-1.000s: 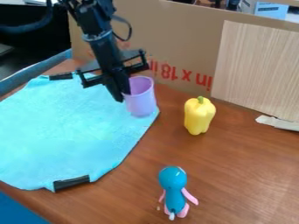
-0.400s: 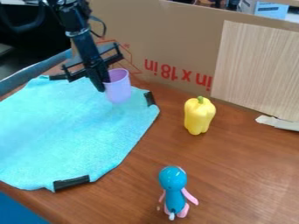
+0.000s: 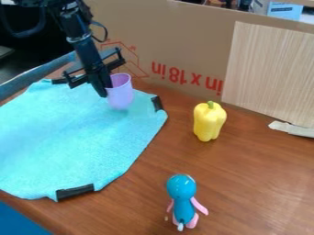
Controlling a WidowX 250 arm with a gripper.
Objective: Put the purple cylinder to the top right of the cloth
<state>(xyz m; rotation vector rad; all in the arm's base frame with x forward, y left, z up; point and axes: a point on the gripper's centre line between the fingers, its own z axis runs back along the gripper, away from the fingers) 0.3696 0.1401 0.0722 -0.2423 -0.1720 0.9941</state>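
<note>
Pinching the purple cup [image 3: 121, 95] by its left rim in the nearly closed gripper [image 3: 103, 90], holding its axis almost upright near the top right corner of the turquoise cloth [image 3: 73, 137].

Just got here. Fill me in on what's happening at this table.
The black robot arm's gripper is at the rim of a purple cup-like cylinder, seemingly holding it by its near side wall. The cylinder is over the upper right part of the blue cloth, where the task wants it. A yellow pepper and a blue-and-pink figure stand on the wooden table, off the cloth.
</note>
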